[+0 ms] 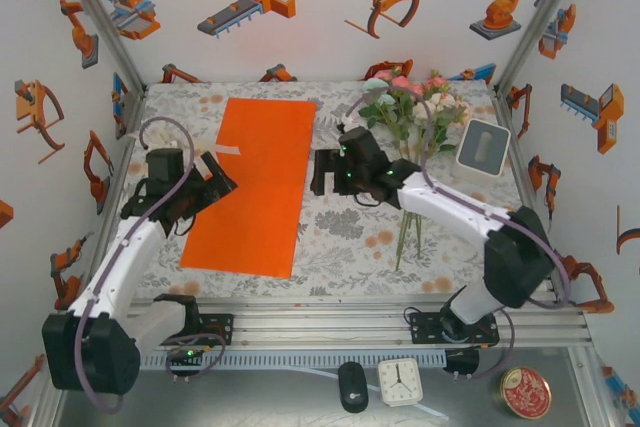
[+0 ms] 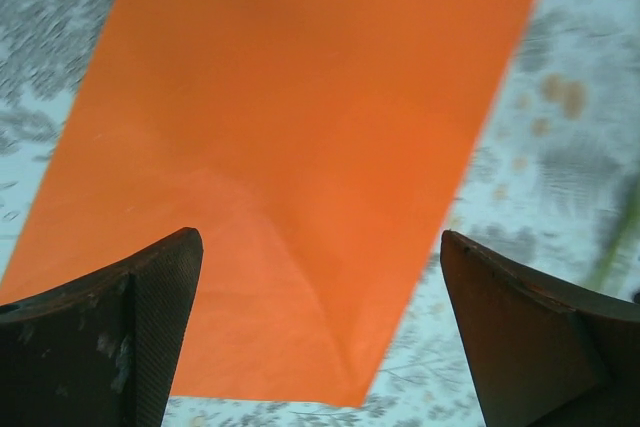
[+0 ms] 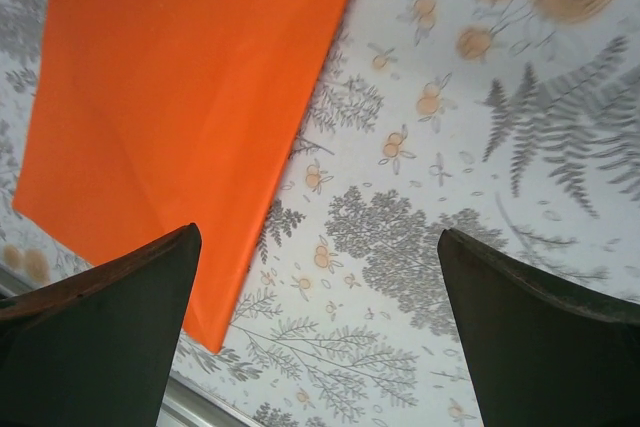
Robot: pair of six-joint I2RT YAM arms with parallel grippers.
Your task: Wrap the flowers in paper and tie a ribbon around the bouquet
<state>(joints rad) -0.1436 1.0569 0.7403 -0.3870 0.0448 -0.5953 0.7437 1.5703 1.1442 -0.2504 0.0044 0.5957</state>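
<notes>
Orange paper (image 1: 255, 187) lying flat, flowers (image 1: 412, 99) apart

Small white clock (image 1: 400, 383), square face, dark hands, at the very front. Black mouse (image 1: 352, 385) just left of the clock; round red tin (image 1: 525, 392) well to its right. Aluminium rail (image 1: 330, 322) runs crosswise just beyond the clock. Farther beyond, grey-and-orange floral cloth (image 1: 350, 237) covers the table. White box (image 1: 483, 147), grey oval slot on top, far beyond the clock, rightward. White walls (image 1: 330, 7) behind, printed with orange robot drawings.
</notes>
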